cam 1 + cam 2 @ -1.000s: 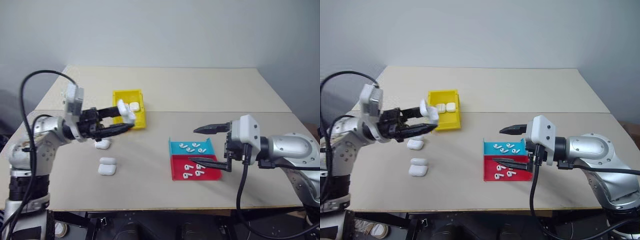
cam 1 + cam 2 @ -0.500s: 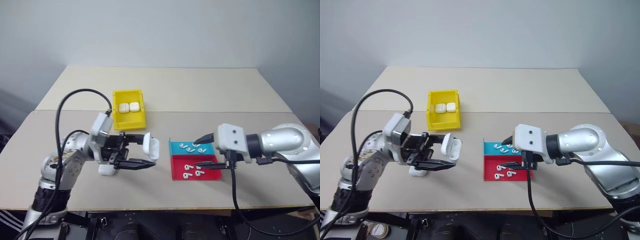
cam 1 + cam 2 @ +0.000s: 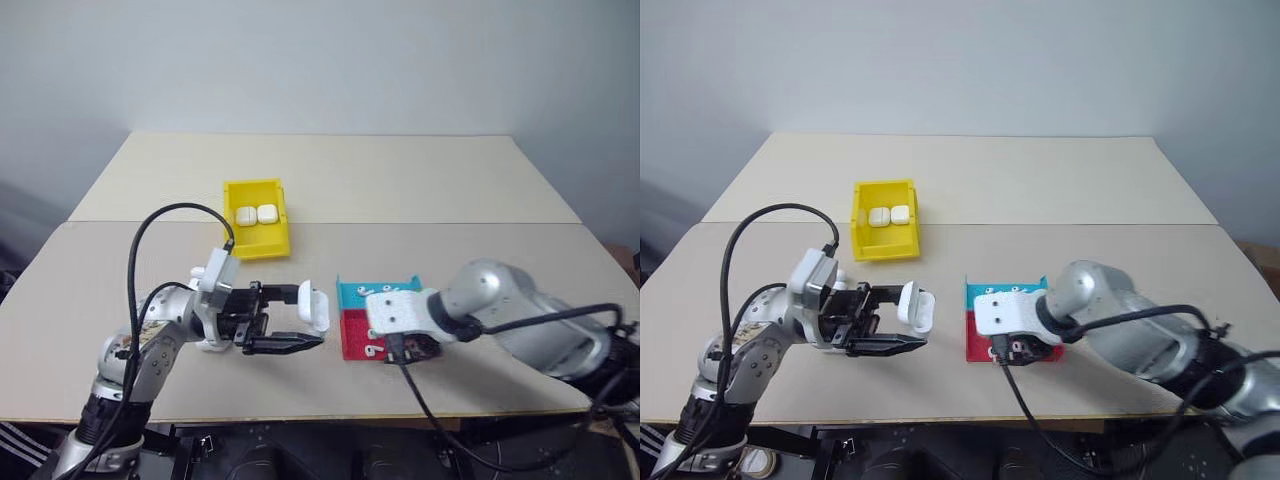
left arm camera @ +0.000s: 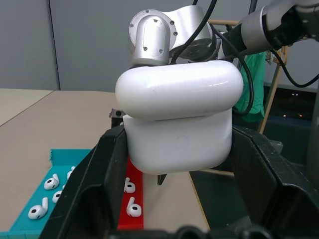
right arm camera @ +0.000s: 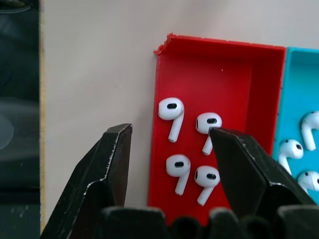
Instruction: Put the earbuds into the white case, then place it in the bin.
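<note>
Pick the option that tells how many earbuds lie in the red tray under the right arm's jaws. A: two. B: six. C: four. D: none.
C: the right wrist view shows four earbuds lying in the red tray, with the right gripper hanging over them, its jaws apart.

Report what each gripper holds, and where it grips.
Left gripper clamps the white case by its lower body's two sides. Right gripper holds nothing, open above the red tray's earbuds.

Teal tray (image 3: 352, 293) touching red tray (image 5: 239, 69), both on beige table (image 3: 400, 180)
</note>
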Action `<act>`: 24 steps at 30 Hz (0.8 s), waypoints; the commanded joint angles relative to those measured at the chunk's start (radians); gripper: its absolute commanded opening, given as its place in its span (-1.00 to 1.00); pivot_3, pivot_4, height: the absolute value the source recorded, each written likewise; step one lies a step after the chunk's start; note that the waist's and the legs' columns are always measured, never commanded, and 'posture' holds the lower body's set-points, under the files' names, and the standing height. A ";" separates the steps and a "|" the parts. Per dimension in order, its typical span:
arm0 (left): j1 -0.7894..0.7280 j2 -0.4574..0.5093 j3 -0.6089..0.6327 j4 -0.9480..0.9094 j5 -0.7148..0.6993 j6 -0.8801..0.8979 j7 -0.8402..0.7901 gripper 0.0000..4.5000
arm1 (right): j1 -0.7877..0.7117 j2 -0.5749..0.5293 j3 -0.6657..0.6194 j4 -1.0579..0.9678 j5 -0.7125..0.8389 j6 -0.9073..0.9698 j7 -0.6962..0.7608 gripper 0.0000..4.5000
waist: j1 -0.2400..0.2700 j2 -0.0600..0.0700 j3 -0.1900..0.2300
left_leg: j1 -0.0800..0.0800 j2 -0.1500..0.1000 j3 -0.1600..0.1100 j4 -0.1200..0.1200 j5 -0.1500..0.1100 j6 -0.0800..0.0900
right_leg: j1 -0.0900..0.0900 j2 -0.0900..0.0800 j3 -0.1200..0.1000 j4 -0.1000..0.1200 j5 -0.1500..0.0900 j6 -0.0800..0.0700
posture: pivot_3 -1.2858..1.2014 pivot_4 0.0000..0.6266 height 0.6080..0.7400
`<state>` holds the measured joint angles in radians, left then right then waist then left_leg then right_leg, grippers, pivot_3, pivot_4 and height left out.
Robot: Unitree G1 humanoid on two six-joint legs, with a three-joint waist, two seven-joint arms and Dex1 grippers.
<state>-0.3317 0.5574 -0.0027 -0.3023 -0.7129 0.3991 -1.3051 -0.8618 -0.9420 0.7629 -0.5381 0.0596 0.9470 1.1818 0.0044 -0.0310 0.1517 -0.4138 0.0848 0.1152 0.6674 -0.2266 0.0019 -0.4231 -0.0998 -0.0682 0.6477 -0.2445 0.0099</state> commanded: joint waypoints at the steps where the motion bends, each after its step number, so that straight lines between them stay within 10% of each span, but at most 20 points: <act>1: 0.007 0.004 0.007 -0.047 -0.012 -0.020 0.008 0.24 | -0.031 0.014 0.053 0.017 -0.067 0.020 0.010 0.32 | 0.001 0.000 0.000 | 0.000 0.000 0.000 0.000 0.000 0.000 | 0.000 0.000 0.000 0.000 0.000 0.000 | 0.03 -0.52 1.00; 24: 0.073 0.039 0.016 -0.117 -0.031 -0.004 0.046 0.24 | -0.030 0.103 0.073 0.076 -0.128 -0.001 0.057 0.07 | 0.003 0.000 0.000 | -0.001 0.000 0.000 0.001 0.000 0.000 | 0.000 0.000 -0.001 0.000 0.000 0.000 | 0.03 -0.52 1.00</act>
<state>-0.2615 0.5892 -0.0019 -0.3811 -0.7178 0.3948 -1.2652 -0.8865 -0.8421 0.8537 -0.4569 -0.0568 0.9624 1.2359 0.0071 -0.0308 0.1516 -0.4146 0.0848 0.1154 0.6684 -0.2268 0.0021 -0.4234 -0.1000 -0.0687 0.6476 -0.2445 0.0099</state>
